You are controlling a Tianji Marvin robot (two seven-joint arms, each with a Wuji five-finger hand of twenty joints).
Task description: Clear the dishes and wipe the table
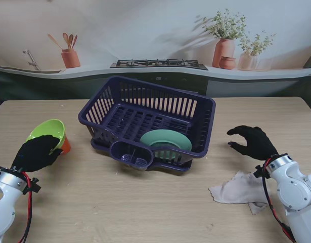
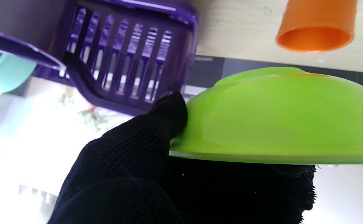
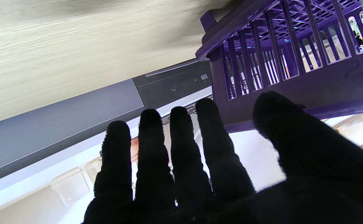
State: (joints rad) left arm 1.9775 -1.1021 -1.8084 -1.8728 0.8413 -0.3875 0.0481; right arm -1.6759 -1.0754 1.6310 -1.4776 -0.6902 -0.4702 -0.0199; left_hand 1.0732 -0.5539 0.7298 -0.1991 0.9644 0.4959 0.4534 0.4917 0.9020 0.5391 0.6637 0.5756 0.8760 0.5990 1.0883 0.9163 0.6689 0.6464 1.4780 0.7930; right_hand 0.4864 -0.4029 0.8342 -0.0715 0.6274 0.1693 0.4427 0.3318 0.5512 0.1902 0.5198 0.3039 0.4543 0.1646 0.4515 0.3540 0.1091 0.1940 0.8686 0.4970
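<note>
Left hand [image 1: 36,153], at the stand view's lower left, closed around the rim of the green bowl [image 1: 48,130], tilted beside the orange cup [image 1: 65,145]. Right hand [image 1: 254,142], lower right, fingers spread, holding nothing, cloth [image 1: 237,188] just beside the wrist. Best carried level and high over the purple rack [image 1: 145,121] wall at centre, then lowered clear of the green plate [image 1: 166,140].

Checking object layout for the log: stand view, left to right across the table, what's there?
left hand gripping the green bowl → orange cup → purple dish rack holding a teal plate → cloth → right hand
</note>
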